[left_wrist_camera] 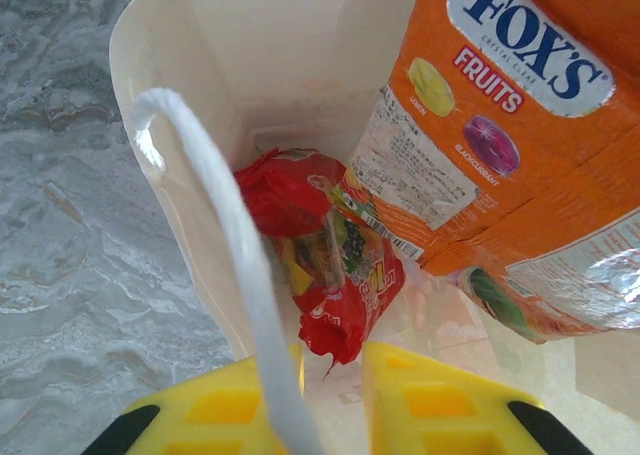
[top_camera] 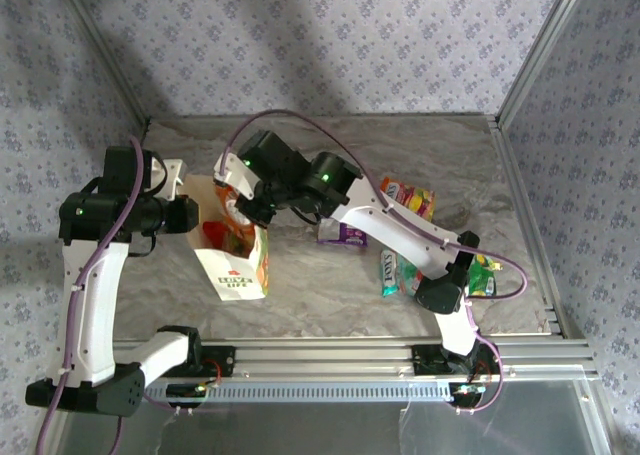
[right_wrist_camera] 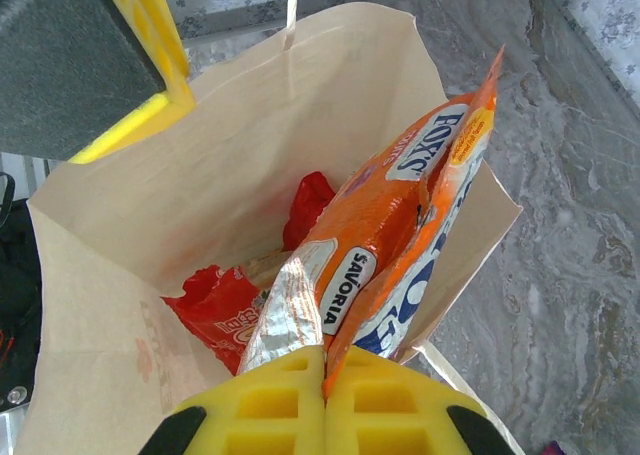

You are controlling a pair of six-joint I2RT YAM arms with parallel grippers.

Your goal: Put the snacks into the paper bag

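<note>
At the mouth of the paper bag (right_wrist_camera: 200,175), the right claw (right_wrist_camera: 325,360) is gripping the orange packet (right_wrist_camera: 400,205), hanging half inside above a red packet (left_wrist_camera: 320,275); the left claw (left_wrist_camera: 333,360) is part open at the rim. Releasing the packet likely comes next.

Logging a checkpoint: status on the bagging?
Left gripper part open at paper bag rim. Right gripper shut on orange packet, at bag mouth. Red packet inside. Nothing blocking.

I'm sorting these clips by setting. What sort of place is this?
Probably a lab test booth, not a home: an aluminium rail frame, patterned cloth walls, and a marble-look tabletop.
</note>
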